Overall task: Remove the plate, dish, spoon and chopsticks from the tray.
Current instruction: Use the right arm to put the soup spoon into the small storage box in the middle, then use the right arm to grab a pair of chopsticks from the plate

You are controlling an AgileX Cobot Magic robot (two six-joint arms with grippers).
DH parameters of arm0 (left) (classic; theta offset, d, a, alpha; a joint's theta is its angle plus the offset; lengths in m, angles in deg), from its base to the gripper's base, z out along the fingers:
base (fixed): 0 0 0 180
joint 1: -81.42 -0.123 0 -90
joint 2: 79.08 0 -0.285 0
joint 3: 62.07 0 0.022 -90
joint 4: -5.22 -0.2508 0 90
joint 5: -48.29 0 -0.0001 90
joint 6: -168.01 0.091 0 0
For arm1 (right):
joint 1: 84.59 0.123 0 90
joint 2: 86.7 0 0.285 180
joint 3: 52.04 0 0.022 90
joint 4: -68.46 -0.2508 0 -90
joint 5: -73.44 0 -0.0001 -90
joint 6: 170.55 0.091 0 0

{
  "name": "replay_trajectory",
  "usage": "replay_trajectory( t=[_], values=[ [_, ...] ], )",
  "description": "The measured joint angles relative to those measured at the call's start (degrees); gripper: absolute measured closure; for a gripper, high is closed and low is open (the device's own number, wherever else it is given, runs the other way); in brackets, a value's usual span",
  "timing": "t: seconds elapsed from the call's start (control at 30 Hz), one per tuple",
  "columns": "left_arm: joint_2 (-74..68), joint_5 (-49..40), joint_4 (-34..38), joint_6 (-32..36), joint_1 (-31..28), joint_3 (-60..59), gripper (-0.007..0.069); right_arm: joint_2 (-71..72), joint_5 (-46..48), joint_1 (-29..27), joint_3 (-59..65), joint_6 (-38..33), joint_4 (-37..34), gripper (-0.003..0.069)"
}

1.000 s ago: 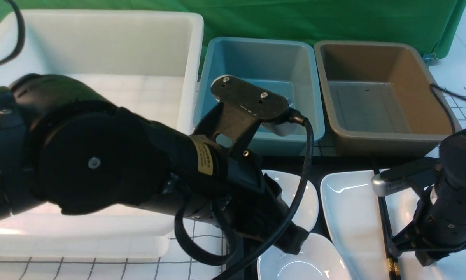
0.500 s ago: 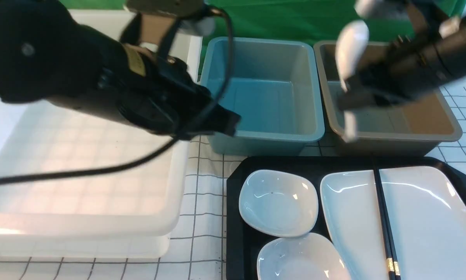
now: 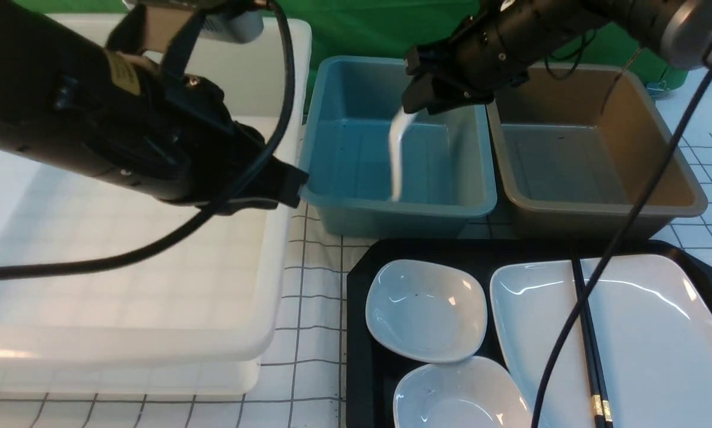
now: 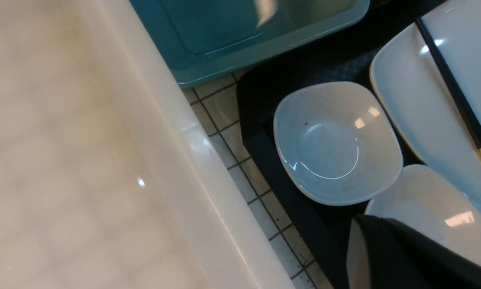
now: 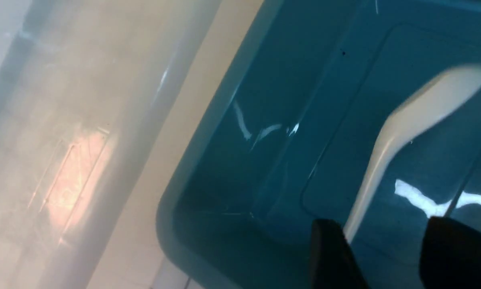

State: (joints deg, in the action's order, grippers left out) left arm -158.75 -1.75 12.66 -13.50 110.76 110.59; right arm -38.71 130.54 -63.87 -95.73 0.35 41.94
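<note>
Spoon (image 3: 396, 151), white, one: loose beneath your right end effector (image 5: 383, 233) (jaws parted), over the blue bin (image 3: 439, 210), long axis near upright in the front view; your left end effector (image 3: 299, 183), clenched, lies farther off.

The spoon (image 3: 399, 151) looked smooth, white and ceramic-like, slightly blurred. The plate (image 3: 546, 309) had a glossy, glazed ceramic look, with bright streaks of reflected light. The upper dish (image 3: 426, 312) and the lower dish (image 3: 460, 395) showed the same smooth, shiny white glaze. The chopsticks (image 3: 589, 339) were smooth and black, with shiny gold-coloured bands. The tray (image 4: 260, 136) seemed to be black plastic, its rim rather matt. The blue bin (image 3: 400, 208) looked like smooth plastic with a soft shine, the brown bin (image 3: 605, 208) like duller plastic. The white bin (image 3: 279, 261) was smooth, slightly translucent plastic. The backdrop (image 3: 368, 27) looked like green cloth.
</note>
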Motion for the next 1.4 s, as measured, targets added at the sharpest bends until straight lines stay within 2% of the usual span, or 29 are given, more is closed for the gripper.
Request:
replay_trajectory(
  t=[0.07, 0.17, 0.27, 0.37, 0.4, 0.47, 0.53, 0.63, 0.7, 0.73, 0.83, 0.93, 1.07, 1.1, 1.13, 1.17, 1.3, 1.4],
  values=[
    [1.49, 0.07, 0.00, 0.00, 0.00, 0.00, 0.0628, -0.16, 1.72, 0.00, -0.41, 0.12, 0.52, 0.0301],
    [2.66, 0.07, 0.00, 0.16, 0.00, 0.00, 0.0628, 0.38, 6.09, 0.00, -0.67, 0.12, 2.35, 0.0324],
    [3.40, 0.07, 0.47, 0.84, 0.00, 0.00, 0.0628, 2.97, 10.80, -0.14, 0.40, 0.56, 6.86, 0.0429],
    [3.49, -1.00, 3.48, 2.35, 0.00, 0.00, 0.0628, 10.12, 11.69, -0.88, 6.04, 1.81, 10.48, 0.0588],
    [3.49, -1.92, 4.55, 3.40, 0.00, 0.00, 0.0628, 14.12, 11.69, -1.11, 8.96, 1.87, 11.05, 0.0619],
    [3.49, -2.89, 5.83, 4.31, 1.04, 0.00, 0.0628, 20.82, 11.64, -1.23, 16.35, 1.84, 11.55, 0.0635],
    [3.38, -2.77, 6.43, 4.43, 3.38, 0.00, 0.0628, 27.64, 11.58, -1.05, 24.08, 1.61, 13.48, 0.0615],
    [2.77, -1.08, 6.54, 4.54, 8.22, -0.62, 0.0628, 35.76, 9.23, -0.70, 36.08, 3.06, 18.29, 0.0537],
    [1.48, 0.39, 6.65, 4.57, 12.32, -1.65, 0.0628, 39.82, 6.30, -1.11, 45.80, 7.25, 23.31, 0.0454],
    [1.15, 0.53, 6.72, 4.57, 12.66, -1.75, 0.0628, 39.99, 6.07, -1.22, 46.61, 7.71, 24.13, 0.0447],
    [-2.56, 1.93, 6.79, 3.61, 17.31, -4.04, 0.0628, 39.94, -0.68, -3.49, 59.32, 13.85, 27.24, 0.0370],
    [-5.09, 1.92, 6.90, 2.82, 19.18, -5.18, 0.0628, 37.98, -5.84, -4.00, 64.07, 15.44, 27.30, 0.0335],
    [-7.66, 1.99, 6.85, 2.76, 19.98, -5.68, 0.0628, 33.60, -11.11, -3.93, 66.74, 16.52, 25.37, 0.0218],
    [-7.72, 2.04, 6.85, 2.76, 19.98, -5.68, 0.0628, 33.38, -11.25, -3.94, 66.73, 16.52, 25.37, 0.0218],
    [-8.07, 2.43, 6.43, 2.76, 19.98, -5.68, 0.0628, 31.50, -12.06, -3.49, 66.85, 16.60, 25.03, 0.0163],
    [-8.12, 2.70, 6.29, 2.76, 19.98, -5.68, 0.0628, 30.43, -12.48, -3.10, 66.85, 16.65, 24.88, 0.0146],
    [-8.12, 3.51, 6.24, 2.76, 19.98, -5.68, 0.0628, 26.67, -14.22, -1.88, 66.85, 16.64, 24.59, 0.0134],
    [-8.12, 3.63, 6.24, 2.71, 19.98, -5.68, 0.0628, 24.87, -14.38, -1.62, 66.59, 16.72, 25.13, 0.0184]
  ],
)
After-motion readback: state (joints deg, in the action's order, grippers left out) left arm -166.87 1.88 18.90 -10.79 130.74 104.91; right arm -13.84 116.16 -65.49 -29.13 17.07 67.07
